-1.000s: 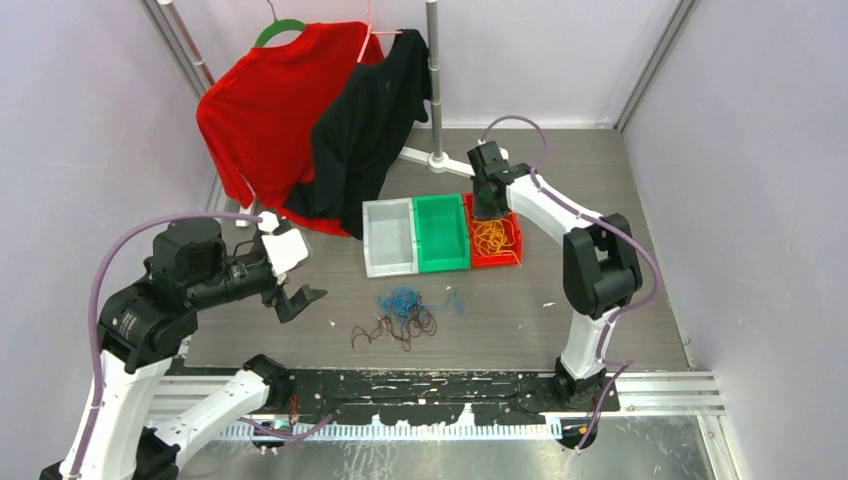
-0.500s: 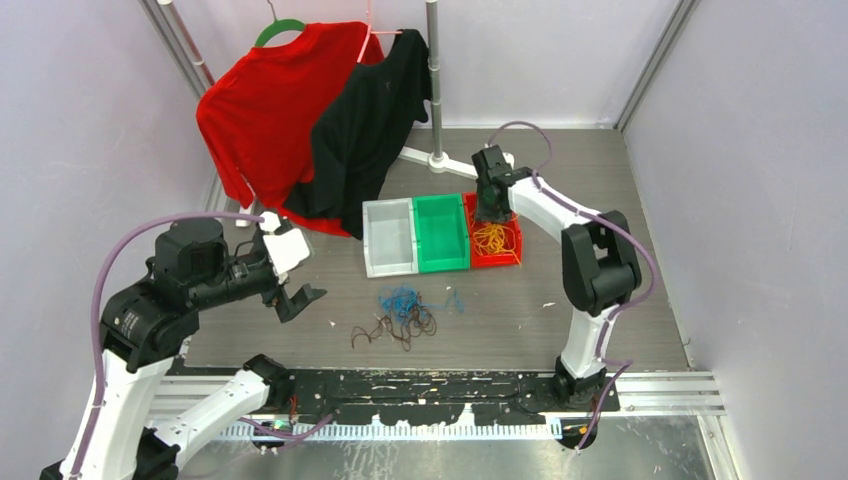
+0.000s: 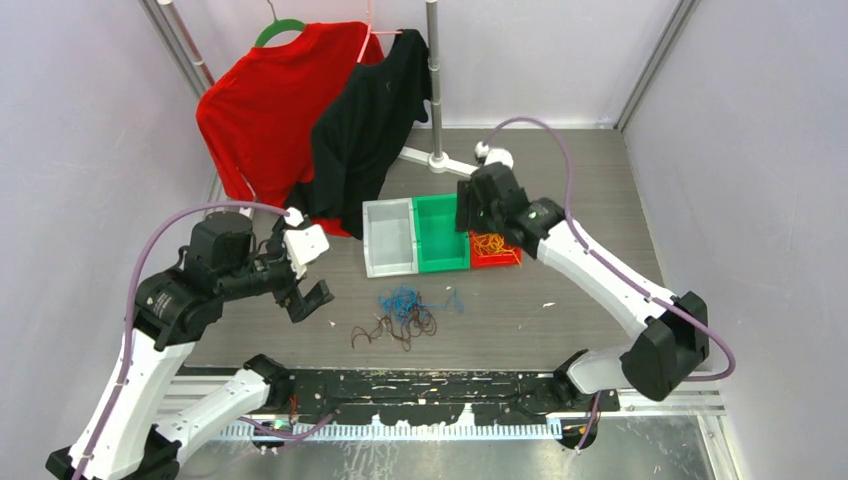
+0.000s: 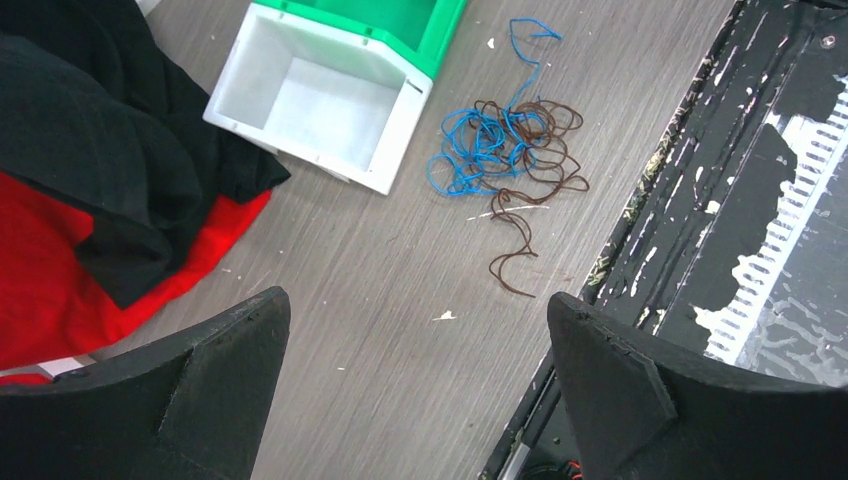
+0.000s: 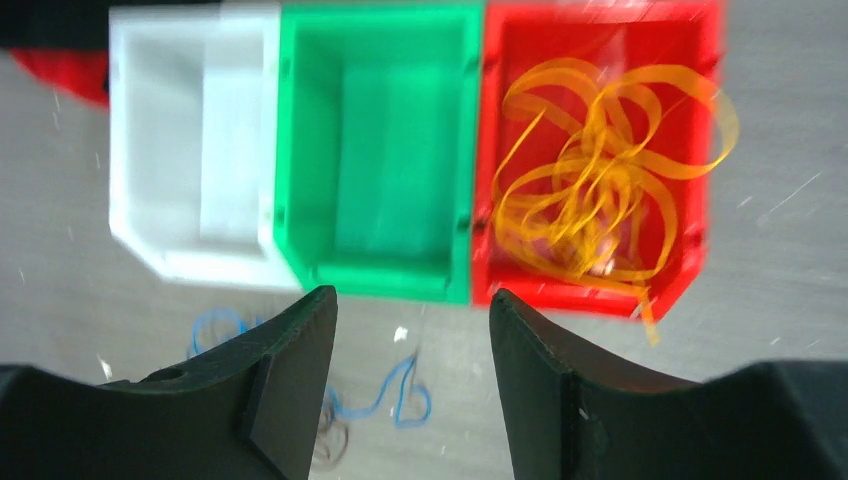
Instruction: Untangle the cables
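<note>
Blue cables (image 3: 401,298) and dark brown cables (image 3: 398,329) lie tangled together on the table; they also show in the left wrist view, blue (image 4: 478,150) and brown (image 4: 540,165). Yellow-orange cables (image 3: 490,243) lie in the red bin (image 3: 505,258), also seen in the right wrist view (image 5: 590,200). My left gripper (image 3: 313,301) is open and empty, to the left of the tangle and above the table. My right gripper (image 3: 467,212) is open and empty, above the green bin (image 3: 440,232) and the red bin.
A white bin (image 3: 389,237), the green bin and the red bin stand in a row mid-table. A red shirt (image 3: 265,110) and a black shirt (image 3: 365,130) hang from a rack with a pole (image 3: 434,80) at the back left. A black rail (image 3: 450,385) runs along the near edge.
My right gripper has shifted slightly left above the bins, leaving the yellow-orange cables in the red bin. My left gripper has moved right, toward the tangle.
</note>
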Robot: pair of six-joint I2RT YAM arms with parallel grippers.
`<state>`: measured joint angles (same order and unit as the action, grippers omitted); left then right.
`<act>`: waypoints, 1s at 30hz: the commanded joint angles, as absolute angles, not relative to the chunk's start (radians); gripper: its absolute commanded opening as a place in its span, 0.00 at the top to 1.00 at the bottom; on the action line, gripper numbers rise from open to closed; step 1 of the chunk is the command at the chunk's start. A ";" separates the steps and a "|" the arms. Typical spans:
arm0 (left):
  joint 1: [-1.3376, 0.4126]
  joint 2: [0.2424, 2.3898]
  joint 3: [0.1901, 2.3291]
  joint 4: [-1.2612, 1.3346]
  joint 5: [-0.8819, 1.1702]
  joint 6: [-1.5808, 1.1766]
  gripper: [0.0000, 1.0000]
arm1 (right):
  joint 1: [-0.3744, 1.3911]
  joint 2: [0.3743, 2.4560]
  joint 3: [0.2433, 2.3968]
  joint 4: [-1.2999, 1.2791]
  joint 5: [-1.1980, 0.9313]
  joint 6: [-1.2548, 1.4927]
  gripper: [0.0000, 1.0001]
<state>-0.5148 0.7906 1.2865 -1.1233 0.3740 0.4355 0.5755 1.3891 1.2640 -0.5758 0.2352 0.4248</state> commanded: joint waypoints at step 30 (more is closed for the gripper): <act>-0.511 0.683 1.200 -1.044 0.446 0.486 0.01 | 0.899 1.332 1.047 -0.475 0.115 0.512 0.99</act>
